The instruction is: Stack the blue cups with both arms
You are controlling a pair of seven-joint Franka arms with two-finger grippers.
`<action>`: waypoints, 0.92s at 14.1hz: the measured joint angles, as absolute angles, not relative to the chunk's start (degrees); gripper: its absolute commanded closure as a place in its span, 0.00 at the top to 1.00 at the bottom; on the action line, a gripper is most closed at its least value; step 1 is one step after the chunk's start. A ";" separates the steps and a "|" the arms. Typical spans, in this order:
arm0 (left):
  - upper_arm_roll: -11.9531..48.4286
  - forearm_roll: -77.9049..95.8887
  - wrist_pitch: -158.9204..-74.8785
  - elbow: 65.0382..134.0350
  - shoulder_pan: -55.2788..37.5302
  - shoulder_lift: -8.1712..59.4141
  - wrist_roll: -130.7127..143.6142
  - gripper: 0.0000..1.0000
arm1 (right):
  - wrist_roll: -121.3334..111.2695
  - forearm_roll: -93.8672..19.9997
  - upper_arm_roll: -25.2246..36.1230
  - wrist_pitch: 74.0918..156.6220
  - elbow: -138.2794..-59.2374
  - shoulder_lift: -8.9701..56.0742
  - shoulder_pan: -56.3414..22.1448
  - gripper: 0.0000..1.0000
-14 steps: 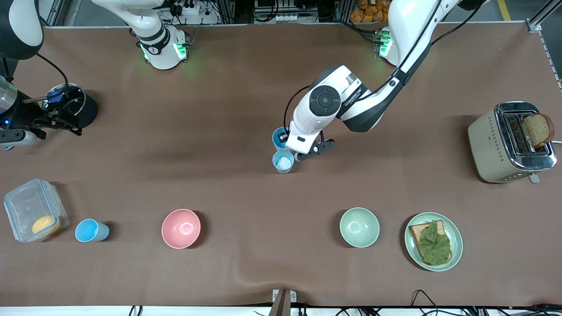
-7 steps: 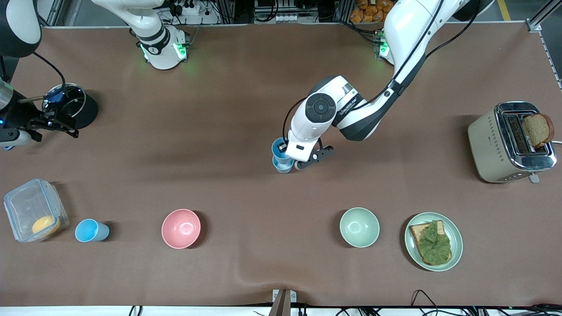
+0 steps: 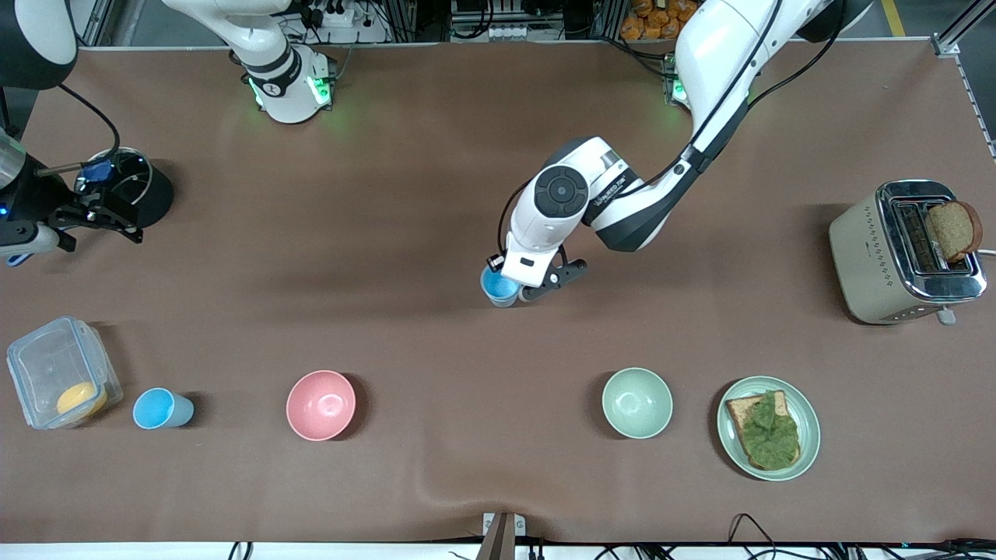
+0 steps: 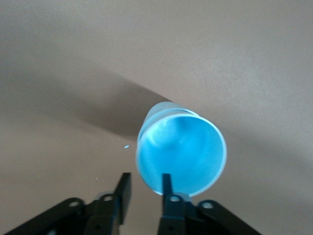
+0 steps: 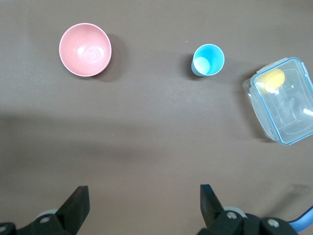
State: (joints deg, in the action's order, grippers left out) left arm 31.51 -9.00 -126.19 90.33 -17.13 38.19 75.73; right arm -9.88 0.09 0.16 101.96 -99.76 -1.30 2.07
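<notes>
Two blue cups [image 3: 499, 285] stand nested mid-table, the deeper blue one [image 4: 181, 152] inside the paler one. My left gripper [image 3: 515, 288] hangs right over them. Its fingers [image 4: 145, 183] are parted, one inside the rim and one outside, with a gap to the cup wall. It is open. A third blue cup [image 3: 159, 408] [image 5: 208, 59] stands toward the right arm's end, near the front camera. My right gripper [image 3: 97, 215] [image 5: 144, 205] waits wide open over bare table at that end, holding nothing.
A pink bowl [image 3: 320, 404] [image 5: 85, 49] and a pale green bowl [image 3: 636, 402] stand near the front camera. A clear lidded box [image 3: 62, 372] [image 5: 283, 100] is beside the third cup. A plate of toast [image 3: 768, 428], a toaster [image 3: 906, 249] and a black pot [image 3: 132, 190] stand at the ends.
The left gripper came down with the deeper blue cup and set it into the paler cup, then parted its fingers. The right arm barely shifted.
</notes>
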 measured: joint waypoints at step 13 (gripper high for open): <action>31.08 -12.27 -109.43 88.14 -6.62 27.41 71.93 1.00 | -9.69 -0.34 0.00 97.65 -98.69 -1.03 3.10 1.00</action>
State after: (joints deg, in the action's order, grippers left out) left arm 31.08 -12.27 -109.43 88.14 -6.62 27.41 71.93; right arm -9.69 -0.34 0.00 97.65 -98.69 -1.03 3.10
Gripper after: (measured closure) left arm 0.000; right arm 0.000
